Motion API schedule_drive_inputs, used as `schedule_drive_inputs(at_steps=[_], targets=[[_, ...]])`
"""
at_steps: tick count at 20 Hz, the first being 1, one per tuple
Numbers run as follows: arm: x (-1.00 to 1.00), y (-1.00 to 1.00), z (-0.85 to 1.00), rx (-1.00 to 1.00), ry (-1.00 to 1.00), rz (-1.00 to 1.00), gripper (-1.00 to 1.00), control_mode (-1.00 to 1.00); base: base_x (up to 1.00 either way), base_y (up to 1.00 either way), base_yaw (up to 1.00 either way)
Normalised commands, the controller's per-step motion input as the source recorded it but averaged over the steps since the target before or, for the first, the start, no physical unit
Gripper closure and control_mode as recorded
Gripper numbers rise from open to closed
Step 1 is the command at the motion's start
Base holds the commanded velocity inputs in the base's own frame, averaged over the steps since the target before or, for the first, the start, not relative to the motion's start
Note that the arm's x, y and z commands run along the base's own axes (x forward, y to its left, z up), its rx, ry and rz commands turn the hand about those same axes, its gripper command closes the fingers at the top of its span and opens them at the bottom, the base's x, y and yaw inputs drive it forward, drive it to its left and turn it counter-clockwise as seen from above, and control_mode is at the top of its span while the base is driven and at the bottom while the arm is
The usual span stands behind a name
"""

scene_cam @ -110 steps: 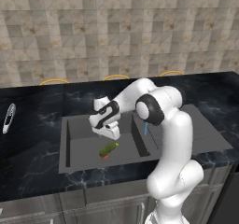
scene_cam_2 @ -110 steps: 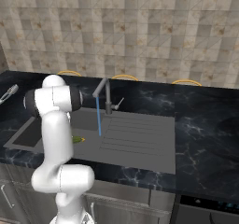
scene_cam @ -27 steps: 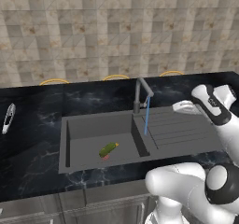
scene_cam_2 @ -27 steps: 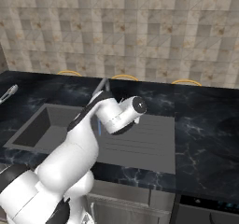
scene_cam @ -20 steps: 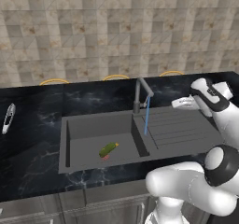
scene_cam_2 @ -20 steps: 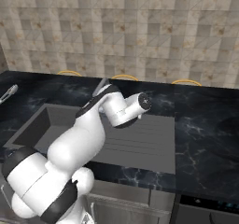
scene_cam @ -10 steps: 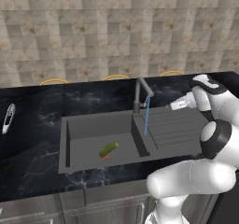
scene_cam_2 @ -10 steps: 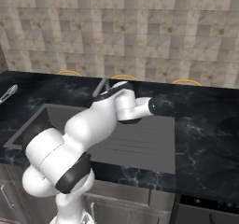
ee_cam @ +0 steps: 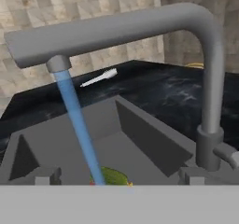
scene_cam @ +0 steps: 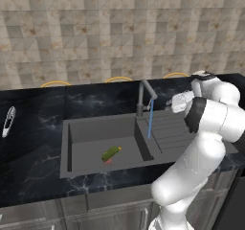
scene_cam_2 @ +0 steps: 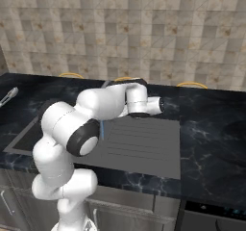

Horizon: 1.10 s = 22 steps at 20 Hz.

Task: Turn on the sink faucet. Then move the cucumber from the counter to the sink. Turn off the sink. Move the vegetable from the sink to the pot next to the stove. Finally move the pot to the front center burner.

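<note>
The dark grey sink faucet (scene_cam: 143,96) stands behind the sink (scene_cam: 91,131), and a blue stream of water (scene_cam: 150,122) runs from its spout. The yellow-green cucumber (scene_cam: 111,153) lies on the basin floor near the drain. My gripper (scene_cam: 170,102) hovers just right of the faucet, level with the spout, and is open with nothing in it. In the hand view the spout (ee_cam: 116,29) crosses the top. The faucet's upright (ee_cam: 210,139) and small lever (ee_cam: 228,155) are at the right. The cucumber (ee_cam: 112,176) sits beyond my gripper (ee_cam: 117,178). The pot and stove are out of view.
A slim white-silver utensil (scene_cam: 8,121) lies on the black counter (scene_cam: 33,162) far left of the sink. The ribbed drainboard (scene_cam_2: 141,143) stretches right of the basin. A tiled wall stands behind the counter. My own arm hides most of the faucet in the right base view.
My arm has swung in from the right, and the hand has come close to the faucet's right side. The water keeps running and the cucumber has not moved.
</note>
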Motion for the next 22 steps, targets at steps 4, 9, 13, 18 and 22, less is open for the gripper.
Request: schedule_drive_inputs(at_steps=[4,9,13,18,22], targets=[[0.49,0.0,-0.05,0.0,0.0,0.16,-1.0,-1.0,0.0,0.0,0.0],[0.43,0.0,-0.2,0.0,0.0,0.09,-1.0,-1.0,0.0,0.0,0.0],[0.34,0.0,-0.25,0.0,0.0,0.06,-1.0,-1.0,0.0,0.0,0.0],[0.32,0.05,-0.19,0.0,0.0,0.01,-1.0,-1.0,0.0,0.0,0.0],[0.32,0.14,-0.13,0.0,0.0,0.0,-1.0,-1.0,0.0,0.0,0.0]])
